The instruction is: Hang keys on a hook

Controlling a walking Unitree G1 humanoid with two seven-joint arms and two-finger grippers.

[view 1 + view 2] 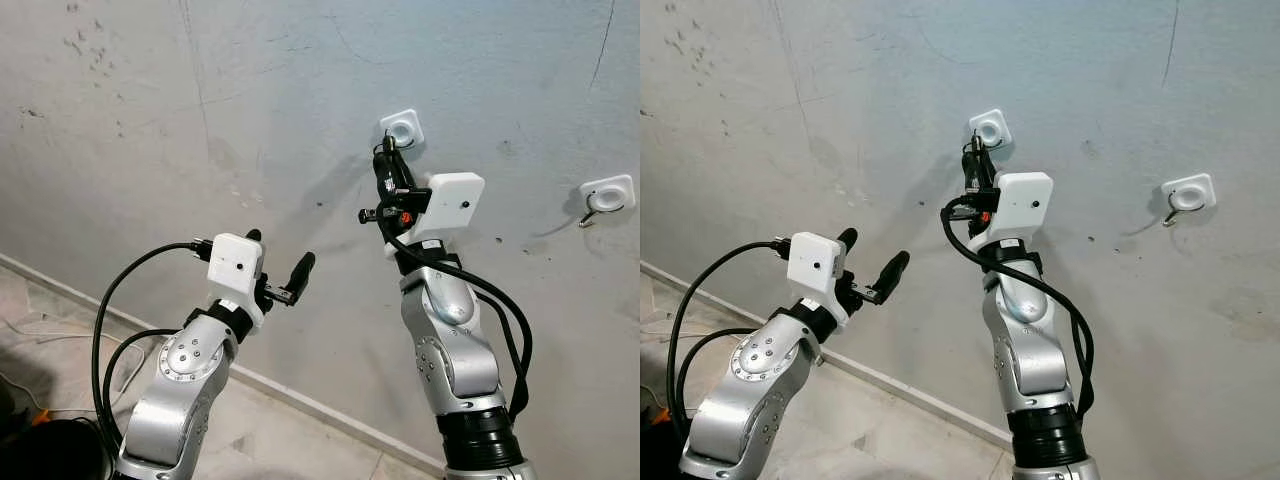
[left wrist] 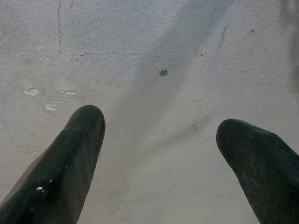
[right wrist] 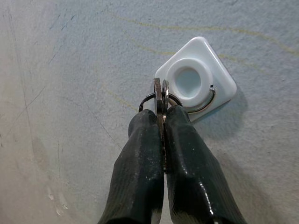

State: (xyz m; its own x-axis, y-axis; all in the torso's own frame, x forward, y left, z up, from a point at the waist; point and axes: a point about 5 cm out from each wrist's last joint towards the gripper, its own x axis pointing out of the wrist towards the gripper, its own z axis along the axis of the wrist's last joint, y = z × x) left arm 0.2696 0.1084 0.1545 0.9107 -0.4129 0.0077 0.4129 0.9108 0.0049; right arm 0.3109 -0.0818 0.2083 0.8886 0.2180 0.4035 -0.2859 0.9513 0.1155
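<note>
The right gripper (image 3: 162,109) is raised against the grey plastered wall (image 1: 200,120), its two black fingers (image 3: 135,177) pressed together on a flat metal key with a thin wire key ring (image 3: 159,98). The key stands edge-on between the fingertips, and the ring projects from them towards the wall. The ring touches or overlaps the lower edge of a white square plastic wall hook with a round centre and a curved metal wire hook (image 3: 196,79); whether the ring sits on the wire cannot be told. In the head views the same gripper (image 1: 385,160) sits just below that hook (image 1: 402,127).

A second white square wall hook (image 1: 607,193), with a small metal hook hanging from it, is fixed to the wall well apart, further to the robot's right.

The left gripper (image 1: 275,265) is held lower and well to the left, pointing at bare wall. Its fingers (image 2: 70,158) stand wide apart and hold nothing.

A strip of tiled floor (image 1: 60,330) meets the wall at lower left.
</note>
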